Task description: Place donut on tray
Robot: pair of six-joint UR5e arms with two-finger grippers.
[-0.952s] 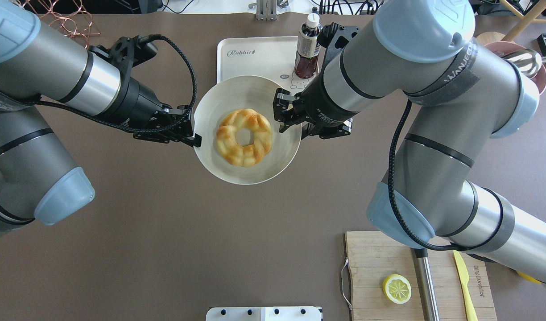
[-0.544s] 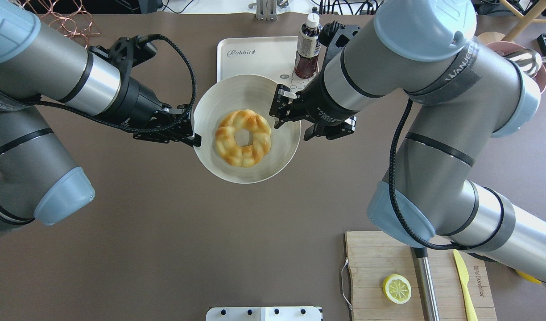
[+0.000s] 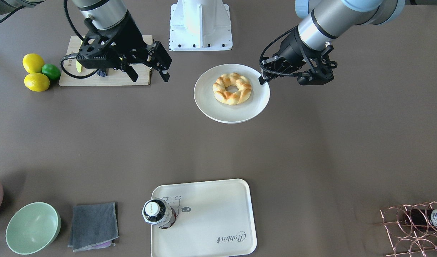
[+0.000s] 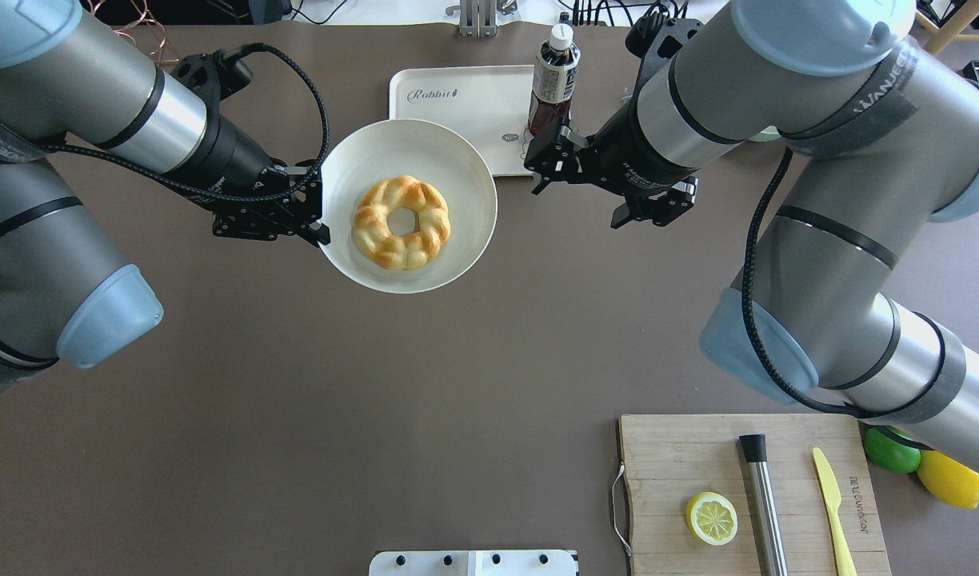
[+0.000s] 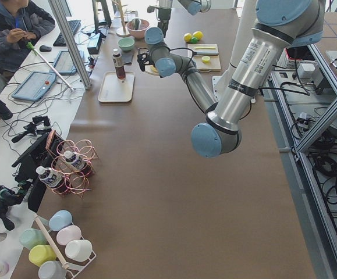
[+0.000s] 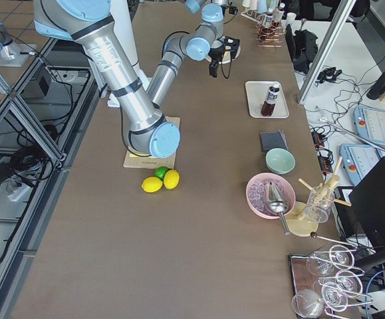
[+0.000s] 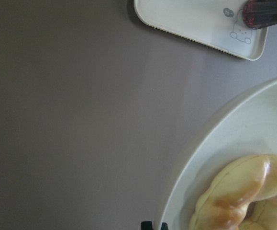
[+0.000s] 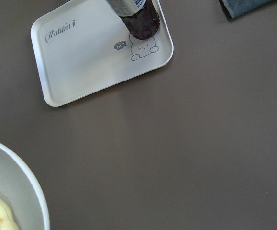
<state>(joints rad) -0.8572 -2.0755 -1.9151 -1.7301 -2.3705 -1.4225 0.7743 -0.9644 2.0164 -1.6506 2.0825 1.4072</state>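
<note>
The golden-brown braided donut (image 4: 401, 222) lies on a round white plate (image 4: 457, 184). My left gripper (image 4: 320, 228) is shut on the plate's left rim and holds the plate above the table; it shows in the front view (image 3: 263, 79) too. My right gripper (image 4: 577, 196) is open and empty, to the right of the plate and clear of it. The cream tray (image 4: 457, 100) with "Rabbit" lettering lies behind the plate, partly covered by it in the overhead view. A dark bottle (image 4: 552, 76) stands on the tray's right corner. The left wrist view shows the donut (image 7: 243, 196) and the tray (image 7: 195, 19).
A wooden cutting board (image 4: 673, 480) at the near right holds a lemon half (image 4: 712, 518), a yellow knife (image 4: 832, 496) and a steel rod (image 4: 765, 504). A green bowl (image 3: 33, 227) and a grey cloth (image 3: 93, 225) lie beside the tray. A copper wire rack (image 3: 415, 225) stands at the far left.
My left gripper has carried the plate with the donut to the left and towards the tray. My right gripper has drawn back to the right, away from the plate's rim.
</note>
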